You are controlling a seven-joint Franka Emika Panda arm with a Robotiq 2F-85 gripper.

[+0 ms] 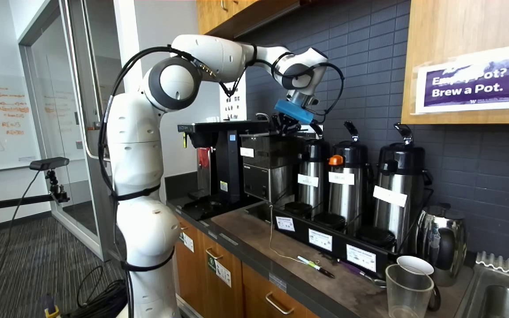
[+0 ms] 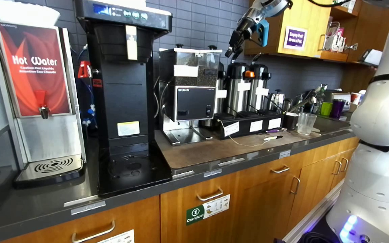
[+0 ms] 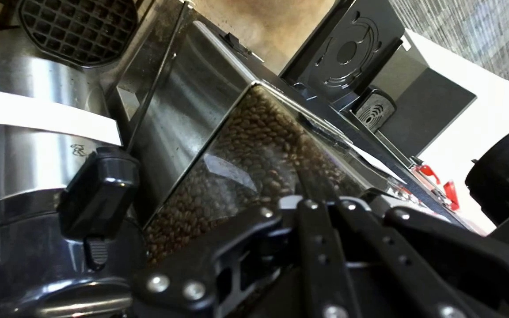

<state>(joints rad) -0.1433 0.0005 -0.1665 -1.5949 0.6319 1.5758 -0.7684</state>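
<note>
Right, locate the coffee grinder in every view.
In an exterior view: coffee grinder near centre.
In an exterior view: coffee grinder just above centre.
Wrist view: coffee grinder tilted across centre.
Shared landmark: labelled steel airpot beside it, right in both exterior views, left in wrist view.

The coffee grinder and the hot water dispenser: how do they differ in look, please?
The coffee grinder has a dark front marked BUNN; the hot water dispenser has a red one reading Hot Water.
The coffee grinder has a clear hopper with beans inside; the hot water dispenser's front shows no see-through part.
The hot water dispenser has a tap with a red lever; the coffee grinder shows none.
Both stand upright.
</note>
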